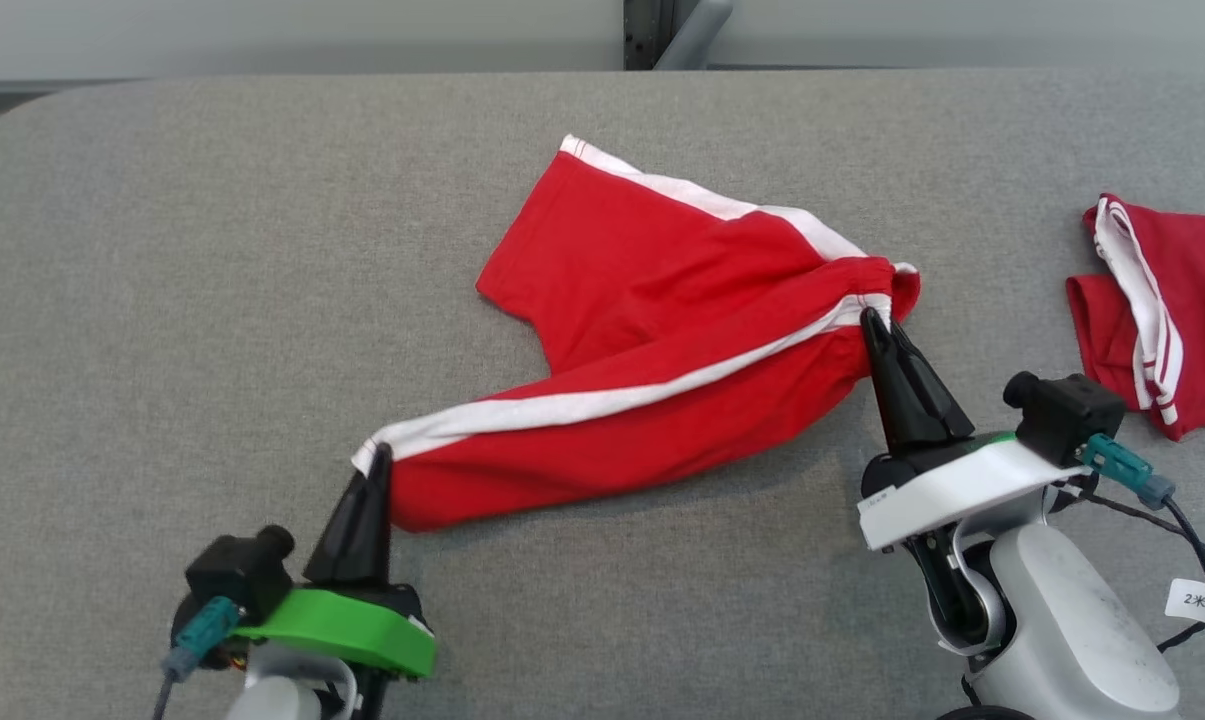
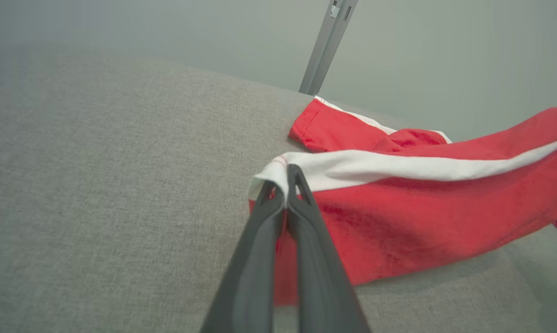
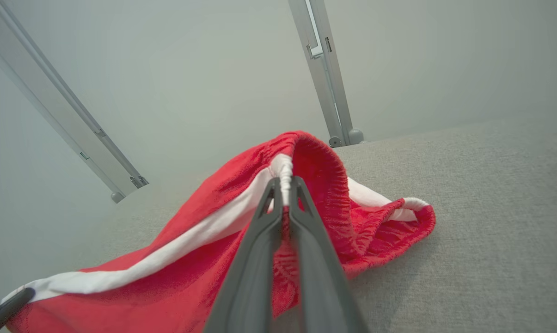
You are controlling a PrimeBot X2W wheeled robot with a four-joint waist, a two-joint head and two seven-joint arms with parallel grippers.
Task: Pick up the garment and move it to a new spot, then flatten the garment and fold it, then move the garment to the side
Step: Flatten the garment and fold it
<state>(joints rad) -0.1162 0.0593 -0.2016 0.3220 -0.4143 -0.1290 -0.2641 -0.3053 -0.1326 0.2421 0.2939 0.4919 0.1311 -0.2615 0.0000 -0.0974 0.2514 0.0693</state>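
Note:
Red shorts with white side stripes (image 1: 652, 330) stretch across the middle of the grey table. My left gripper (image 1: 380, 458) is shut on the hem of the near leg, at the white stripe (image 2: 285, 173). My right gripper (image 1: 870, 318) is shut on the elastic waistband at the stripe (image 3: 285, 178). The near leg hangs lifted between the two grippers, and the far leg (image 1: 602, 220) lies flat on the table. In the right wrist view the left gripper's fingertips (image 3: 10, 303) show at the lower left.
A second red and white garment (image 1: 1167, 310), folded, lies at the table's right edge. The grey fabric table (image 1: 212, 300) reaches far to the left and front. Metal posts (image 3: 324, 69) stand behind the back edge.

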